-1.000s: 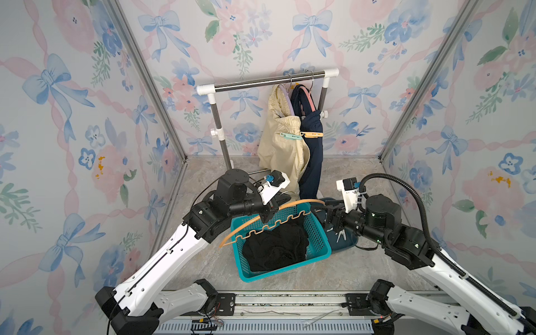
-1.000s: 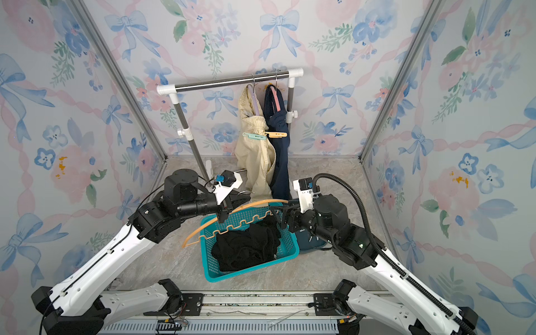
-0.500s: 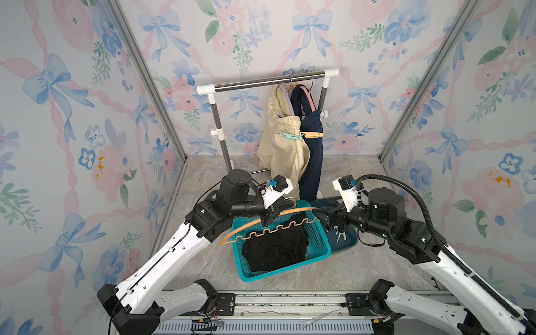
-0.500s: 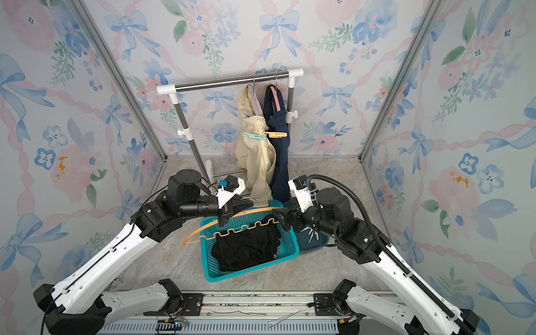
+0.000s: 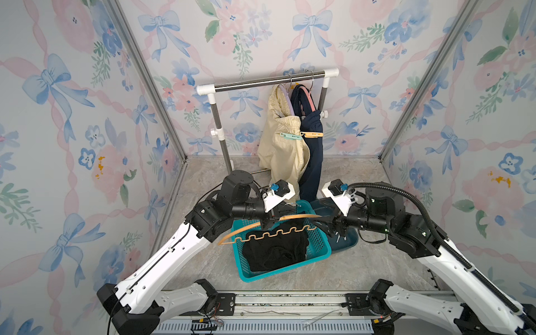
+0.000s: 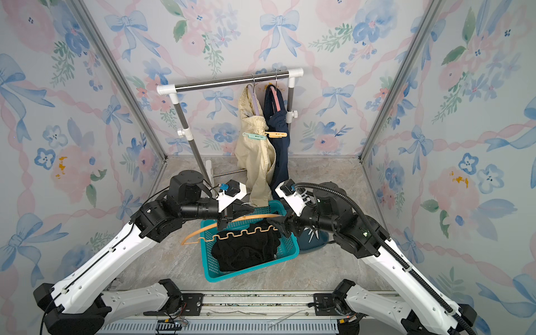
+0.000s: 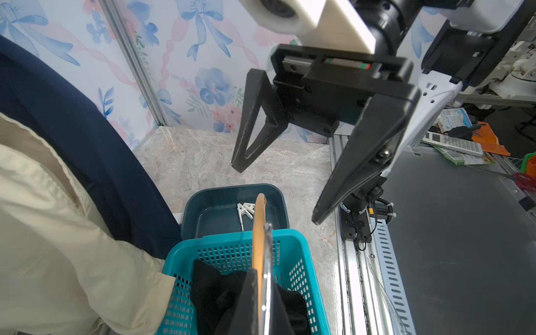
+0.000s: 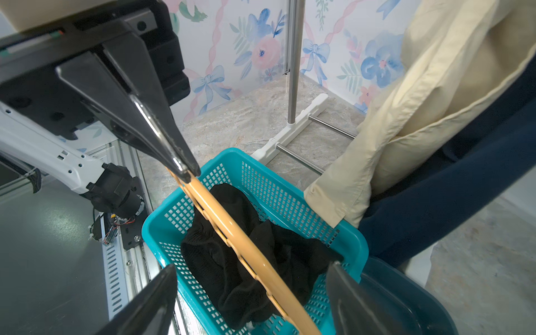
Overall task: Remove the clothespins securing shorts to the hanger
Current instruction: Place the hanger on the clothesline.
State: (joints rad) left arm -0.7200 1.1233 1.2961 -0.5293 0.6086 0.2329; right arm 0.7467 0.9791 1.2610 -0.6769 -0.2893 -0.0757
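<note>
My left gripper (image 5: pixel 274 222) is shut on the bare orange hanger (image 5: pixel 269 233), gripping it by its metal hook and holding it level over the teal basket (image 5: pixel 290 274). Black shorts (image 5: pixel 275 251) lie inside the basket. My right gripper (image 5: pixel 322 224) stands open at the hanger's right end. In the right wrist view the hanger (image 8: pixel 232 229) runs between my spread fingers (image 8: pixel 342 284) without touching them. On the rack hang cream shorts (image 5: pixel 282 150) with a mint clothespin (image 5: pixel 291 136) and navy shorts (image 5: pixel 314 162) with an orange clothespin (image 5: pixel 311 134).
A dark blue bin (image 7: pixel 203 208) beside the basket holds white clothespins (image 7: pixel 246 210). The rack's bar (image 5: pixel 261 82) and foot stand at the back of the floor. Floral walls close in on three sides. The hanging shorts drape down to the basket's far rim.
The left arm has lowered the hanger a little over the basket. The right gripper has moved in to the hanger's right end, still open.
</note>
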